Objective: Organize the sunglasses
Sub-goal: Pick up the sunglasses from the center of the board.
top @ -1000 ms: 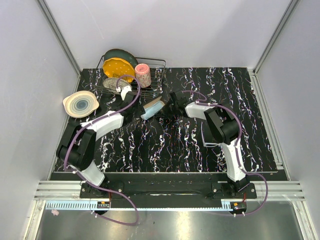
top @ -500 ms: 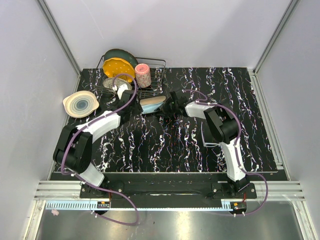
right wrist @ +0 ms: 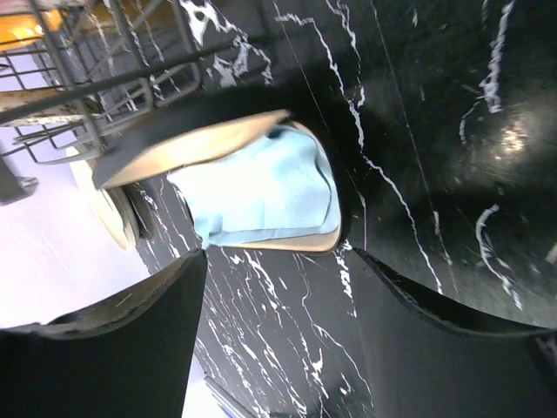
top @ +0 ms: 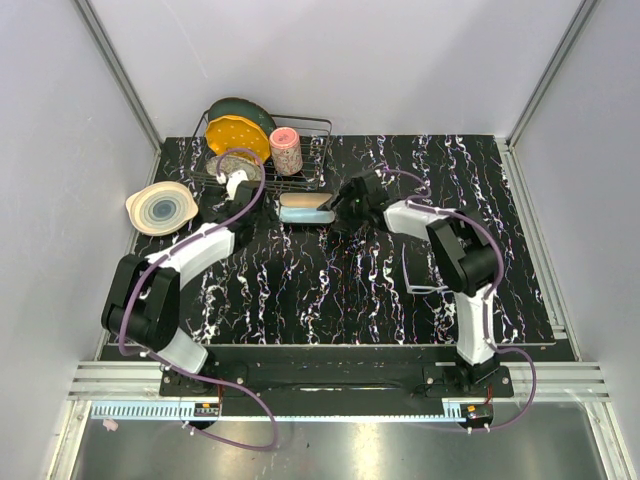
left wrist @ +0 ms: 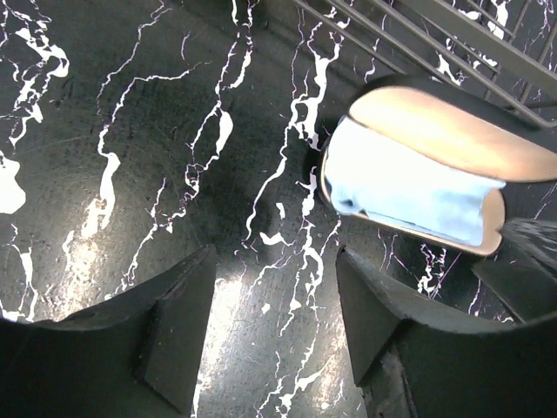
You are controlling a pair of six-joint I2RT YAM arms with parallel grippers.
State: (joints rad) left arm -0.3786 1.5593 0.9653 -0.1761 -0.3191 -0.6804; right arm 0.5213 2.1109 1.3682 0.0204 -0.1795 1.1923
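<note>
The black glasses case lies open on the table in front of the rack, its beige inside showing and the light-blue cloth tucked in it. It appears in the left wrist view as the case with the cloth, and in the right wrist view as the case with the cloth. My left gripper stands open to the case's left, holding nothing. My right gripper is open just right of the case. The sunglasses lie on the table beside the right arm.
A wire dish rack at the back holds a yellow plate, a dark plate and a pink cup. A pale bowl sits at the left edge. Grey walls enclose the marbled black table.
The case, held tilted by the right gripper a second ago, now rests flat on the table. The right gripper has opened and let go. The left gripper has drawn back to the left.
</note>
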